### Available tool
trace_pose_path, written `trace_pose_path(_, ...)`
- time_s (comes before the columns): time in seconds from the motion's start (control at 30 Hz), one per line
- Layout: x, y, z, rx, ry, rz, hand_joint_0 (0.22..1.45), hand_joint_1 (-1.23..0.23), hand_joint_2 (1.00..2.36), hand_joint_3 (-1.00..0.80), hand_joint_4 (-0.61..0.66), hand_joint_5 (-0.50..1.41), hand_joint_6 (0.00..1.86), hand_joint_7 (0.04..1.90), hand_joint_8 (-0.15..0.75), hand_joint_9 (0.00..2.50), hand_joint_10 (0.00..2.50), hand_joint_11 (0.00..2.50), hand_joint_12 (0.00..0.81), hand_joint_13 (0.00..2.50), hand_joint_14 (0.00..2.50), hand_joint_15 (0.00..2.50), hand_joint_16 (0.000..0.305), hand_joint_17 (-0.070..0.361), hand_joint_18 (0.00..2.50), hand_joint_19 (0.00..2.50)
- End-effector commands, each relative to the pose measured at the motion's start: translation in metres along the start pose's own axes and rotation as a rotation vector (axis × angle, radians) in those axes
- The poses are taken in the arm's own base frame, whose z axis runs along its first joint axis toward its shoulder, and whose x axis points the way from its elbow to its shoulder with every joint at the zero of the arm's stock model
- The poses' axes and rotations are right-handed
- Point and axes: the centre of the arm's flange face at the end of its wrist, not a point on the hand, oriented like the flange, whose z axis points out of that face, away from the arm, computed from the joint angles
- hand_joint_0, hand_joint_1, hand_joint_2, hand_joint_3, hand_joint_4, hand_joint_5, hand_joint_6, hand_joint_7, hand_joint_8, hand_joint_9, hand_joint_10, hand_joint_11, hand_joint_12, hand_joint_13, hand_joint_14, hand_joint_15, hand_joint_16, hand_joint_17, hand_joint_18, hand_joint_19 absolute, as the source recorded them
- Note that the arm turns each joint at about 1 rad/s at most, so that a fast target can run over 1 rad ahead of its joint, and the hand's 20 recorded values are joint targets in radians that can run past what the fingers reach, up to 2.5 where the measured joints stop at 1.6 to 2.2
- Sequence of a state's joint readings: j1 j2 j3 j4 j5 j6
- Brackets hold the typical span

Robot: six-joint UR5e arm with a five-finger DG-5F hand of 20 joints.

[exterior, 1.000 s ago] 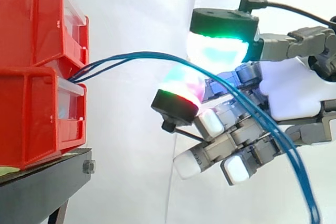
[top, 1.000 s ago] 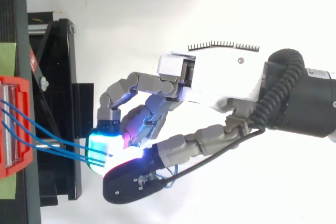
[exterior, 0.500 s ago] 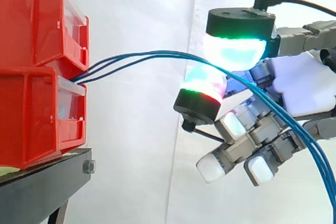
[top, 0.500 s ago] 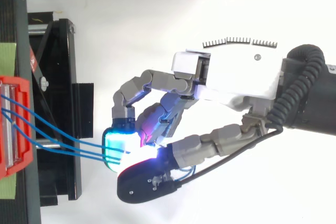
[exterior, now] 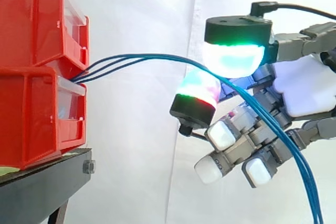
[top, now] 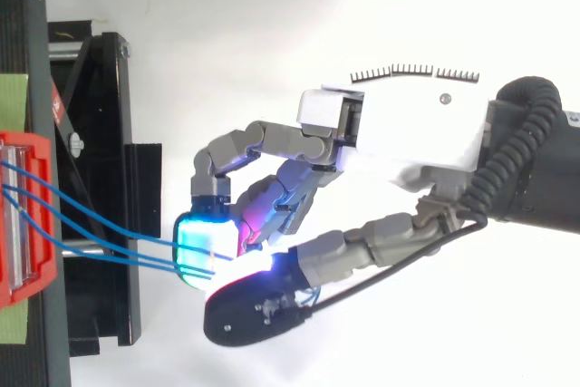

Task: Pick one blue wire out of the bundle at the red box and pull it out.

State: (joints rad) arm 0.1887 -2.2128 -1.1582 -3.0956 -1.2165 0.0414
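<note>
Noted, at the far left of the side view, two stacked red bins (exterior: pixel 37 119) on a black stand (exterior: pixel 42 182), before a white curtain (exterior: pixel 136 14). Traced three blue wires (exterior: pixel 136 57) out of the gap at the front of the lower bin. Found them slightly apart at the exit, then drawn together rightward in a shallow arch. Confirmed the same three strands from above, leaving the bin front at the left edge and converging on the glowing pads. Found no strand free of the bins.

Located the hand (exterior: pixel 310 87) right of mid-scene, well apart from the bins. Found its fingers (exterior: pixel 233 59) closed narrow on the wires, with a green-cyan pad above and a red-green pad just below, the bundle running between them. Could not tell whether one strand or all three were clamped. Followed the wires past the pinch, down along the curled lower fingers and off the bottom right of the side view.

Registered a shift of the hand to the right against one second earlier. Registered a small return leftward and downward against half a second earlier. Read slightly more sag in the strands from above than half a second earlier. Detected no change at the bin exit: three strands seated there, as in both earlier views.

Judged the pull as begun but without result, with tension eased instead of built. Judged separation of a single strand as not yet achieved. Assessed the next need as a pinch on one wire alone, followed by a steady draw to the right. Flagged the risk of dragging the whole bundle.
</note>
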Motion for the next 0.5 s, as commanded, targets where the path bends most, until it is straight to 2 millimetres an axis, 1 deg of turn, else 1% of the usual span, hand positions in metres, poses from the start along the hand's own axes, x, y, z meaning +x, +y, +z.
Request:
trace_pose_path(0.0,-0.0012,0.0006,-0.0001,-0.001,-0.002,0.001,0.68,-0.62,1.01,-0.12,0.38,-0.08,0.53,1.39,0.372,0.86,0.01,0.28,0.483,0.67,0.01,0.26,0.065,0.146,0.77,0.48)
trace_pose_path(0.03,-0.0012,0.0006,-0.0001,-0.001,-0.002,0.001,0.69,-0.61,1.01,-0.12,0.39,-0.07,0.52,1.39,0.37,0.88,0.01,0.31,0.48,0.67,0.01,0.27,0.064,0.144,0.77,0.48)
trace_pose_path(0.13,-0.0012,0.0006,-0.0001,-0.001,-0.002,0.001,0.73,-0.6,1.01,-0.16,0.35,-0.08,0.53,1.42,0.365,0.91,0.01,0.43,0.463,0.7,0.01,0.3,0.059,0.132,0.74,0.51)
trace_pose_path(0.2,-0.0012,0.0006,-0.0001,-0.001,-0.002,0.001,0.76,-0.61,1.02,-0.16,0.33,-0.1,0.59,1.29,0.368,0.91,0.02,0.48,0.463,0.7,0.01,0.3,0.058,0.131,0.73,0.52)
trace_pose_path(0.27,-0.0012,0.0006,-0.0001,-0.001,-0.002,0.001,0.79,-0.71,1.02,-0.17,0.33,-0.13,0.71,1.1,0.365,0.91,0.01,0.56,0.462,0.7,0.01,0.31,0.058,0.13,0.74,0.5)
trace_pose_path(0.3,-0.0023,0.0006,0.0001,-0.001,-0.003,0.001,0.78,-0.71,1.02,-0.17,0.34,-0.14,0.72,1.07,0.363,0.9,0.02,0.56,0.463,0.7,0.01,0.31,0.058,0.13,0.74,0.5)
trace_pose_path(0.37,-0.0012,0.0006,-0.0001,-0.001,-0.002,0.001,0.74,-0.79,1.02,-0.11,0.37,-0.17,0.8,0.97,0.361,0.87,0.02,0.61,0.466,0.7,0.01,0.3,0.059,0.133,0.77,0.47)
trace_pose_path(0.4,-0.0011,-0.0004,0.0003,0.001,-0.002,0.0,0.73,-0.79,1.02,-0.1,0.38,-0.18,0.81,0.97,0.362,0.87,0.02,0.61,0.466,0.7,0.01,0.3,0.06,0.134,0.77,0.46)
trace_pose_path(0.43,-0.0023,0.0006,0.0001,-0.001,-0.003,0.001,0.7,-0.82,1.02,-0.11,0.4,-0.18,0.82,0.97,0.361,0.86,0.02,0.6,0.468,0.69,0.01,0.3,0.061,0.136,0.78,0.44)
trace_pose_path(0.47,-0.0023,-0.0012,0.0003,0.002,-0.003,0.0,0.65,-0.84,1.02,-0.16,0.35,-0.2,0.84,0.99,0.359,0.83,0.02,0.63,0.469,0.67,0.01,0.3,0.061,0.138,0.78,0.44)
